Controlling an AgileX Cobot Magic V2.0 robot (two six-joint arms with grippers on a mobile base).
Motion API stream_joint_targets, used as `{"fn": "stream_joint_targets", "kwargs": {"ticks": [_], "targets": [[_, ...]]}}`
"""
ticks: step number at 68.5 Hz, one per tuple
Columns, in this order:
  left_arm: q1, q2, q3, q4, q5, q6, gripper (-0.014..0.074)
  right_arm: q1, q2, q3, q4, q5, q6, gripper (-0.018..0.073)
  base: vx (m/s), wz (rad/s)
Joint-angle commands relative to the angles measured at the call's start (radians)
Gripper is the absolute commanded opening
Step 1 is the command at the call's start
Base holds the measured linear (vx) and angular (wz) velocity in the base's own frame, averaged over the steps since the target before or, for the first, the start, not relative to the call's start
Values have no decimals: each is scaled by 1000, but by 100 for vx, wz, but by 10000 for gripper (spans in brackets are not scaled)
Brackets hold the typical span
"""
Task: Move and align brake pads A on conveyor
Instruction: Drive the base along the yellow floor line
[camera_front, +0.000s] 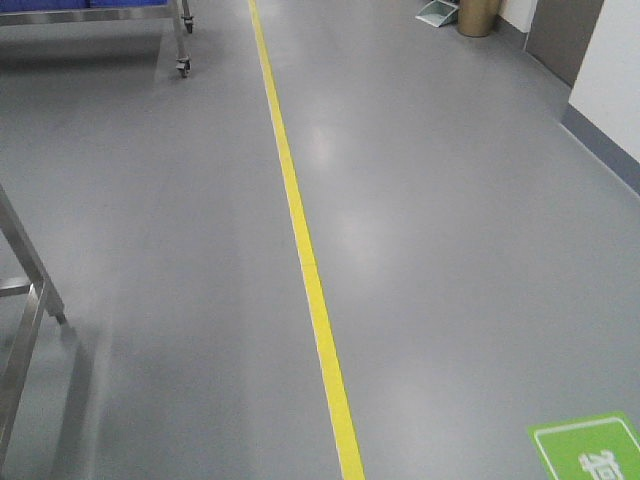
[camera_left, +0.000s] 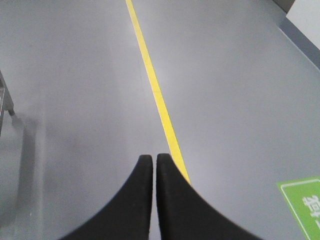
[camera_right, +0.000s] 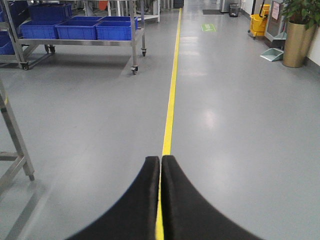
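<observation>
Front view shows mostly floor (camera_front: 450, 250) and a yellow line (camera_front: 300, 240); we see no pads or belt. Left gripper (camera_left: 154, 159) and right gripper (camera_right: 161, 160) have fingers pressed together, holding nothing. We guess the pads are stiff and light (pinch the long edges).

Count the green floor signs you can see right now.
2. One green floor sign lies close by, right of the yellow line; another lies far down the aisle, also right of the line. More may lie outside the views.
</observation>
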Motion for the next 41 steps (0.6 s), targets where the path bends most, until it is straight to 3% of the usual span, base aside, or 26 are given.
{"fn": "stream_joint_targets", "kwargs": {"ticks": [1, 41], "targets": [[-1, 3, -26, 14, -59, -2, -6, -3, 10, -28, 1, -76, -6, -10, 52, 7], [-1, 3, -26, 14, -59, -2, -6, -3, 10, -28, 1, -76, -6, -10, 52, 10]]}}
